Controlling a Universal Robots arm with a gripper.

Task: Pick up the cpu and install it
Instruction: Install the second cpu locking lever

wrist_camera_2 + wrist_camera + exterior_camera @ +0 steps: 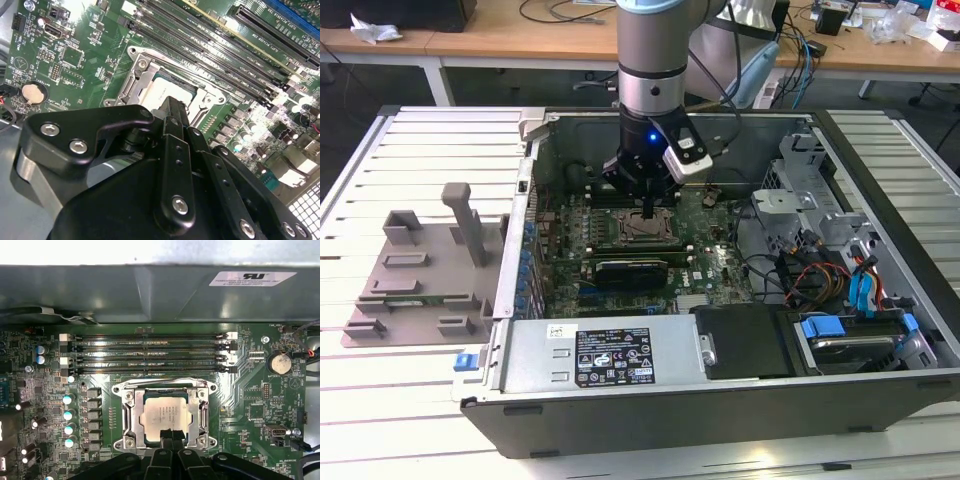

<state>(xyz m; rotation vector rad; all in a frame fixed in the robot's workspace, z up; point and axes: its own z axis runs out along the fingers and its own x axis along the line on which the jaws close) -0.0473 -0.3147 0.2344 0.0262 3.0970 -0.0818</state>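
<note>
The cpu is a pale silvery square lying flat inside the metal-framed socket of the green motherboard. My gripper hangs just above the cpu's near edge, its two black fingers pressed together with nothing between them. The second wrist view has the fingertips over the cpu, hiding part of it. In the exterior view the gripper points straight down at the cpu in the middle of the open computer case.
A grey fixture plate with raised blocks lies outside the case at the exterior view's left. Memory slots run beside the socket. A power supply, drive bays and loose cables crowd the case's front and right.
</note>
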